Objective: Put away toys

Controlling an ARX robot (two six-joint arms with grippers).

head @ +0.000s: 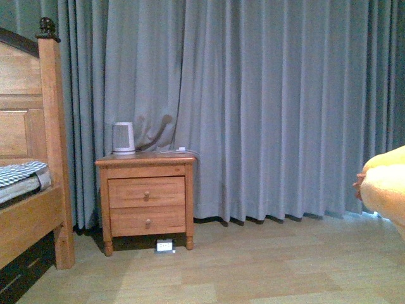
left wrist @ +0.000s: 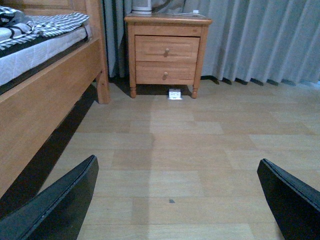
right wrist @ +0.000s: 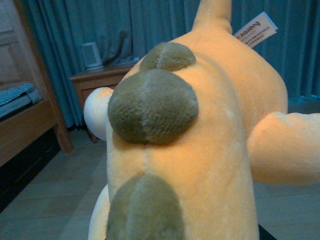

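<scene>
The orange-yellow plush toy (right wrist: 215, 125) fills the right wrist view, with olive-green back spikes, a cream patch at its side and a white tag at its tail. My right gripper is shut on the plush toy and is hidden under it. In the front view only an edge of the plush toy (head: 386, 187) shows at the far right, held above the floor. My left gripper (left wrist: 175, 200) is open and empty, low over the wooden floor, its two dark fingers (left wrist: 60, 210) wide apart.
A wooden nightstand (head: 147, 193) with two drawers stands against the blue curtain (head: 272, 101), with a small white appliance (head: 123, 137) on top. A wooden bed (head: 28, 190) with a checked cover is at the left. A small white device (head: 165, 246) lies under the nightstand.
</scene>
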